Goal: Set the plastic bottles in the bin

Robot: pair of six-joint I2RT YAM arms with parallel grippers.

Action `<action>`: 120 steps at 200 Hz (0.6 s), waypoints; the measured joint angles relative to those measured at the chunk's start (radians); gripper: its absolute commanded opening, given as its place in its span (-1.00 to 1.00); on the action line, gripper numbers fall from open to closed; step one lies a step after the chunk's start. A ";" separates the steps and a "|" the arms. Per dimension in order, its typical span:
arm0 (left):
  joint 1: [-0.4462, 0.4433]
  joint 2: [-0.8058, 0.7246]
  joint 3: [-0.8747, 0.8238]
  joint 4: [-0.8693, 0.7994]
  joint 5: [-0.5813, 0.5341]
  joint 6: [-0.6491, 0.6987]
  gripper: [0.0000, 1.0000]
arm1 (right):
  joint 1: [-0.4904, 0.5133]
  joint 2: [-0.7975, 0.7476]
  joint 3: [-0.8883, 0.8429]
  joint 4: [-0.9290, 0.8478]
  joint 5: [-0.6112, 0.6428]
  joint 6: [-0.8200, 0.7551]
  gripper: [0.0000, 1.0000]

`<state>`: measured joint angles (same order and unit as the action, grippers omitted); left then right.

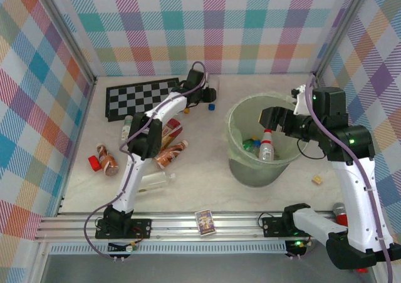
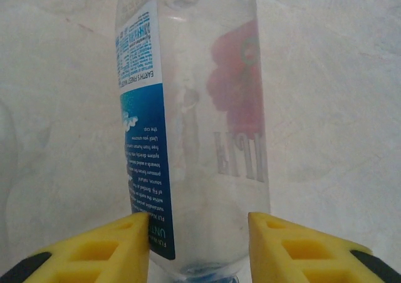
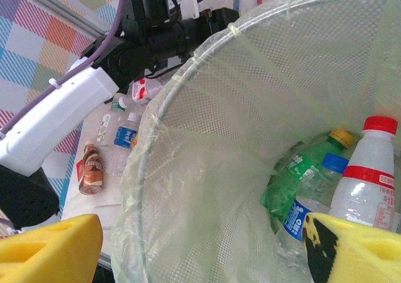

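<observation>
The left arm (image 1: pixel 135 164) is stretching far forward, the left gripper (image 2: pixel 198 217) flanking a blue-labelled water bottle (image 2: pixel 200 108) pointing lengthwise away between its fingers, grip unclear. The right gripper (image 3: pixel 200 233) is hovering, fingers spread, above the bin (image 3: pixel 207 139).

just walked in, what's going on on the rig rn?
Bottle cleanup into the bin. The left gripper has its fingers against both sides of a clear blue-label bottle on the table. The right gripper hangs open above the bin, where several bottles already lie. More loose bottles wait on the table beside the left arm.
</observation>
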<state>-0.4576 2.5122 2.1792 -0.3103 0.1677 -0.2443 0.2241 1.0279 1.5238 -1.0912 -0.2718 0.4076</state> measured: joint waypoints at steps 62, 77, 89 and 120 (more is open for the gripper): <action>-0.006 -0.111 -0.143 0.028 -0.006 0.014 0.40 | 0.000 0.019 0.000 0.016 -0.015 0.004 0.66; -0.011 -0.111 -0.123 0.012 -0.029 0.027 0.75 | 0.000 0.028 0.000 0.019 -0.019 0.007 0.66; -0.019 -0.104 -0.087 -0.021 -0.056 0.043 0.91 | 0.000 0.032 0.000 0.023 -0.022 0.009 0.66; -0.043 -0.012 0.114 -0.084 -0.103 0.067 1.00 | 0.000 0.034 0.000 0.029 -0.026 0.023 0.67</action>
<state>-0.5007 2.5000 2.2932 -0.3939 0.0650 -0.1772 0.2241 1.0615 1.5238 -1.0618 -0.2974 0.4301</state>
